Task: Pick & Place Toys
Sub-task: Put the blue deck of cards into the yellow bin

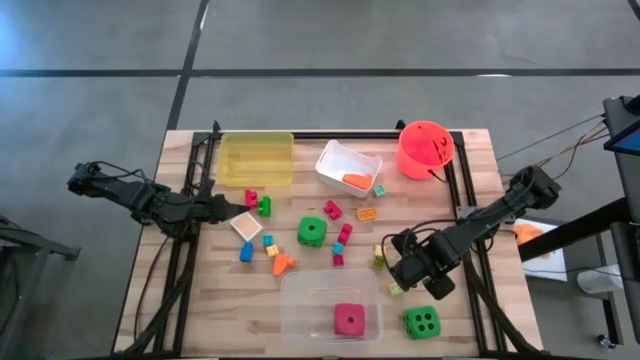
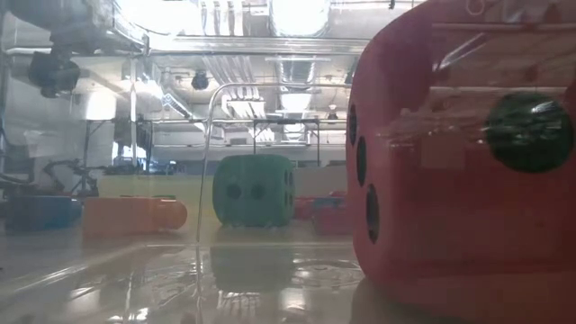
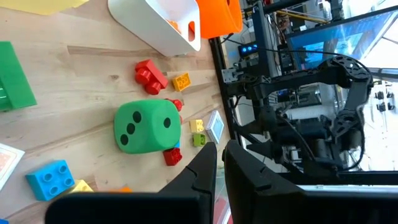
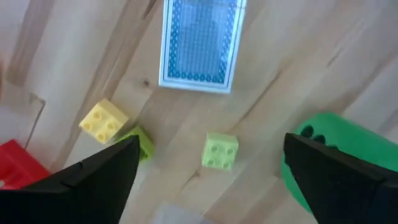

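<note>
Toys lie scattered on the wooden table: a green die (image 1: pixel 312 232) at the middle, a second green die (image 1: pixel 421 322) near the front right, and small bright blocks. My right gripper (image 4: pixel 211 149) points down, open, above a light-green block (image 4: pixel 219 151) that lies flat between its fingers, which do not touch it. A blue tile (image 4: pixel 200 43), a yellow block (image 4: pixel 102 121) and the near green die (image 4: pixel 329 143) lie around it. My left gripper (image 3: pixel 219 165) waits shut at the table's left (image 1: pixel 228 211), holding nothing.
A clear tub (image 1: pixel 300 300) at the front holds a pink die (image 1: pixel 349 319), which fills the low view (image 2: pixel 468 153). A yellow tub (image 1: pixel 257 158), a white tub (image 1: pixel 347 165) and an orange bucket (image 1: pixel 425 148) stand along the far edge.
</note>
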Controlling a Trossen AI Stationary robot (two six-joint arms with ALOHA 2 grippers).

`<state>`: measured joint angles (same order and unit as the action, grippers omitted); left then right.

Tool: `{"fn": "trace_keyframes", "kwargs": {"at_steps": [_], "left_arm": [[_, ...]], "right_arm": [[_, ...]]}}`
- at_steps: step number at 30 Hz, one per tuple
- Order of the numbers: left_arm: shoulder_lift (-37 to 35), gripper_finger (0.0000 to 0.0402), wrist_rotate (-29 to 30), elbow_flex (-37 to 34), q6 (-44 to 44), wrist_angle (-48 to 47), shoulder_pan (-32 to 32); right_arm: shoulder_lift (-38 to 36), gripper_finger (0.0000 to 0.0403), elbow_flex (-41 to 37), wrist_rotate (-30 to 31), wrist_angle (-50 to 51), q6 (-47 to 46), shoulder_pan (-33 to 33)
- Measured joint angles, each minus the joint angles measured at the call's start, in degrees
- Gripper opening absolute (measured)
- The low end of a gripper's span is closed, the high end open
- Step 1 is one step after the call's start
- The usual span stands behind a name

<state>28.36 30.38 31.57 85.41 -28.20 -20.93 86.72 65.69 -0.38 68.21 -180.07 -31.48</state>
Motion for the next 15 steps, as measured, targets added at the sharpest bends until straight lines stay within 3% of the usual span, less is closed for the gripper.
{"fn": "trace_keyframes", "kwargs": {"at_steps": [15], "left_arm": [[0.0,0.0028,0.0,0.0,0.0,0.0,0.0]], "right_arm": [[-5.8,0.0378,-20.4,0.3,-19.1,0.0,2.1]]}}
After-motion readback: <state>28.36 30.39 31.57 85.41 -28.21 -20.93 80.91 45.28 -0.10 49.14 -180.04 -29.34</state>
